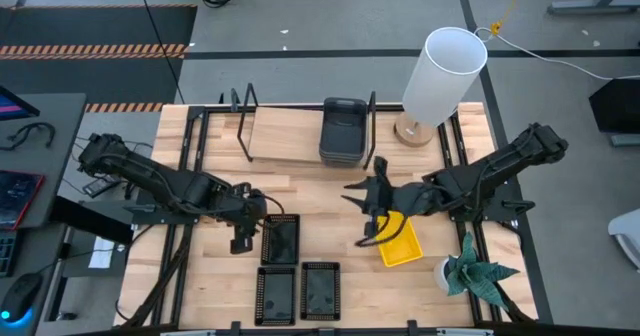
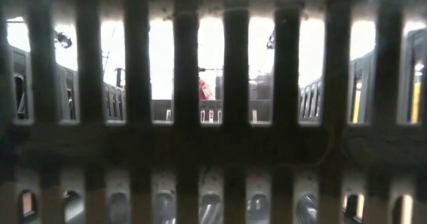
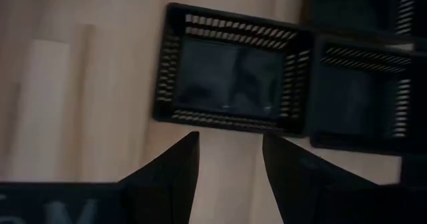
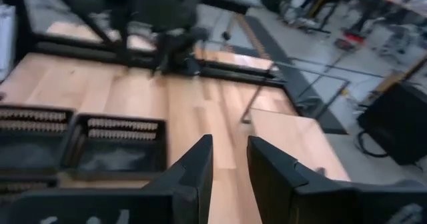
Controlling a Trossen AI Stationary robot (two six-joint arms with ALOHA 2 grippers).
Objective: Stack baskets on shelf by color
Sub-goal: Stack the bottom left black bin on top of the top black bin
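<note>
Left claw [image 1: 243, 238] open, empty, hovering just beside black mesh baskets [image 1: 281, 239] on bench [image 1: 210, 276]. Right claw [image 1: 368, 216] open, empty, just beside yellow basket [image 1: 402, 244]. Dark grey baskets [image 1: 343, 131] stacked at right end of shelf [image 1: 285, 136].

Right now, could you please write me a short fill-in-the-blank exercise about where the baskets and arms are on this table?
1. The dark grey baskets sit stacked on the ____.
2. The right end effector hovers beside a basket coloured ____.
3. The number of black mesh baskets on the tabletop is ____.
4. The left end effector's fingers are ____.

Missing words: shelf; yellow; three; open
</note>
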